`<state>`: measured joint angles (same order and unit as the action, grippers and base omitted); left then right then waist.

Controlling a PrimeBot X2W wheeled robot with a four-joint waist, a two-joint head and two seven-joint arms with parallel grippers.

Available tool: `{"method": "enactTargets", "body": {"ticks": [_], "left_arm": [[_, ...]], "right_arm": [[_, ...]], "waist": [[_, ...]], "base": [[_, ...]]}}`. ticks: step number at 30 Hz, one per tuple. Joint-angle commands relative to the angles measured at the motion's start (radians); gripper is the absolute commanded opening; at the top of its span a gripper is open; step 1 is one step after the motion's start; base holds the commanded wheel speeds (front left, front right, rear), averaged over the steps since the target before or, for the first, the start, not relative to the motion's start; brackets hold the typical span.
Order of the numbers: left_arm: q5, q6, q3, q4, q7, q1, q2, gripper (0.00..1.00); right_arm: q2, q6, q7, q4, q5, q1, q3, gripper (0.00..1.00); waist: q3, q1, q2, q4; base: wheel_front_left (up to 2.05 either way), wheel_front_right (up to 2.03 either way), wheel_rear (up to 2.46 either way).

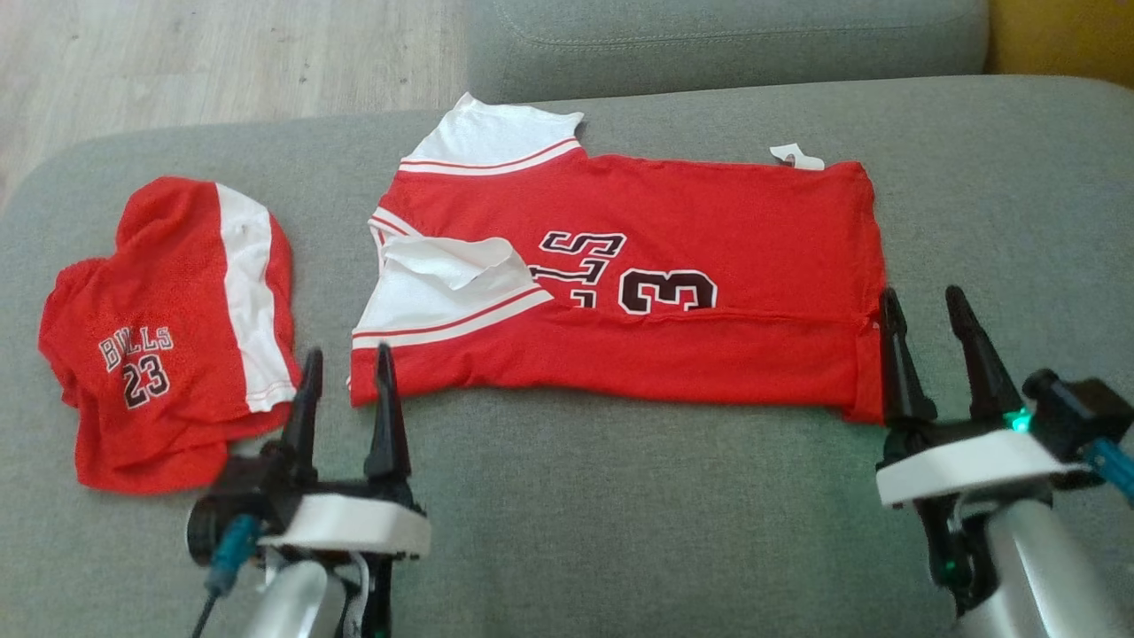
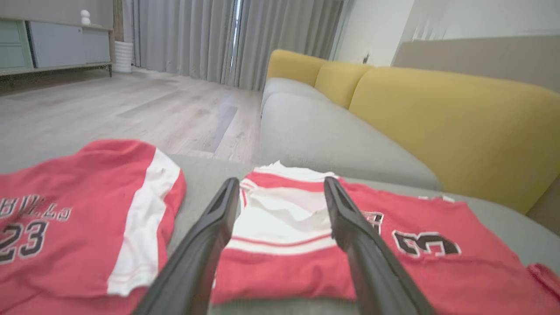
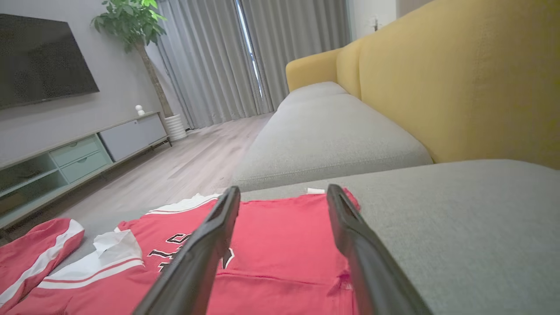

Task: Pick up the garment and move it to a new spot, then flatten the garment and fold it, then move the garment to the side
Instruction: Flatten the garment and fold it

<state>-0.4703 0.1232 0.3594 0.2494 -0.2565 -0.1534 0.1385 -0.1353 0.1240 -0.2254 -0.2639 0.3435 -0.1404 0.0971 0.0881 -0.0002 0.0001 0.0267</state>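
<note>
**A:** So where's the jersey (image 1: 638,292) sitting?

**B:** Flat on the cushion (image 1: 620,496), long axis 9-to-3. Left gripper (image 1: 347,354) open with it at 1 o'clock, right gripper (image 1: 921,297) open, at 11. Both equally near.

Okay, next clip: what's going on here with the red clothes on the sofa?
A two-armed robot is folding a red jersey spread on a grey sofa cushion. Its near edge lies folded up over the number print. The left end effector is at the sleeve-end near corner, the right end effector at the hem-end near corner, both open and holding nothing. Matching red shorts lie crumpled to the robot's left.
</note>
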Motion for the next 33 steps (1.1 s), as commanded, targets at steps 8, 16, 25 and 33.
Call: {"method": "enactTargets", "body": {"ticks": [8, 16, 25, 33], "left_arm": [[0.011, 0.015, -0.039, 0.117, 0.040, -0.107, 0.014, 1.00], [0.010, 0.054, -0.045, 0.324, 0.167, -0.211, 0.039, 1.00], [0.023, 0.069, -0.022, 0.478, 0.269, -0.266, 0.065, 1.00], [0.026, 0.046, -0.003, 0.480, 0.254, -0.282, 0.067, 0.00]], "right_arm": [[0.043, 0.007, 0.055, 0.120, -0.072, -0.008, -0.012, 1.00], [0.049, 0.007, 0.090, 0.165, -0.092, -0.020, 0.000, 1.00], [0.054, 0.007, 0.095, 0.180, -0.098, -0.028, 0.016, 1.00], [0.058, 0.007, 0.123, 0.161, -0.114, -0.026, 0.004, 1.00]], "waist": [[0.030, 0.0002, -0.0001, -0.024], [0.077, 0.0002, -0.0001, -0.075], [0.104, 0.0002, -0.0001, -0.106], [0.108, 0.0002, -0.0001, -0.105]], "base": [[0.00, 0.00, 0.00], [0.00, 0.00, 0.00], [0.00, 0.00, 0.00], [0.00, 0.00, 0.00]]}}
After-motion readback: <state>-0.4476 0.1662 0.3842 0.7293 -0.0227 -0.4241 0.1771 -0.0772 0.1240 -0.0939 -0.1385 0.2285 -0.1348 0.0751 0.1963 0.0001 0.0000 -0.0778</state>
